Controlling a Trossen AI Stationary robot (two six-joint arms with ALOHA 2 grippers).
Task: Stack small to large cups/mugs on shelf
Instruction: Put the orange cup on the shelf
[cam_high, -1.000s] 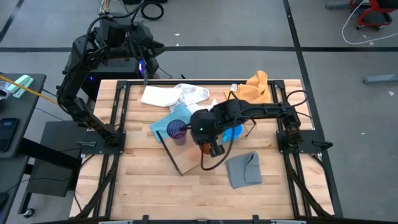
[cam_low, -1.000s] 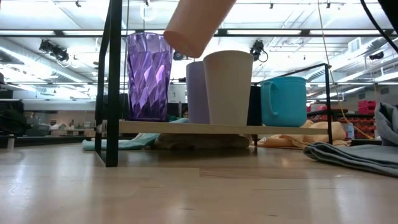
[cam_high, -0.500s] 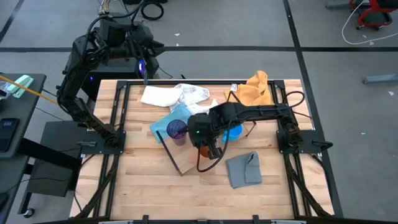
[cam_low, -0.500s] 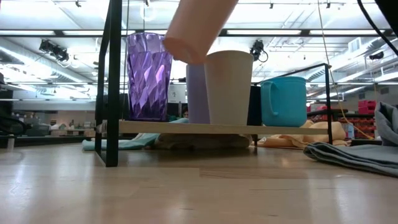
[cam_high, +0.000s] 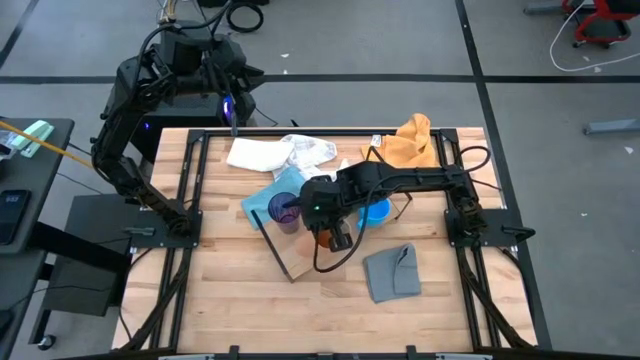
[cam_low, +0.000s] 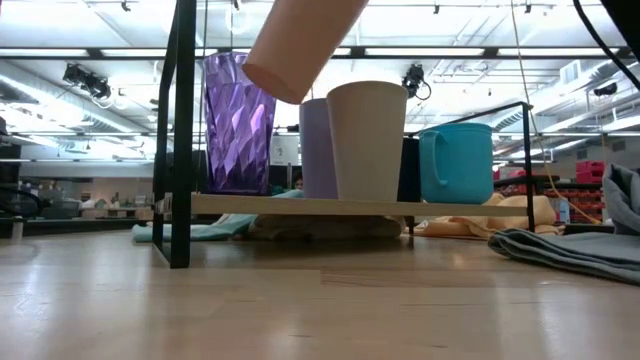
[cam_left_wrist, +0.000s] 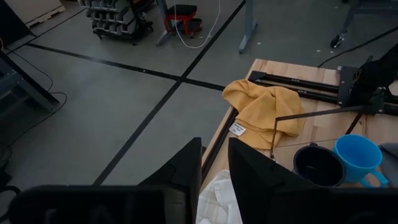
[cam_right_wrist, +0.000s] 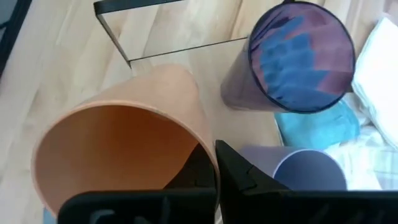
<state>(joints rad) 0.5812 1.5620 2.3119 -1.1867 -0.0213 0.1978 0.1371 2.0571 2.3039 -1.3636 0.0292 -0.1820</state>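
Right gripper clamped on the orange cup's rim, cup tilted in the air over the shelf, between purple tumbler and beige cup. Lavender cup, black mug and blue mug already stand there. Orange looks last to place. Left gripper waits off the surface, slightly parted, empty.

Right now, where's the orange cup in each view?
High: orange cup mid-table, under the right gripper.
Low: top centre, tilted.
Left wrist: not in it.
Right wrist: lower left, mouth facing camera.
Shared landmark: purple tumbler beside it.
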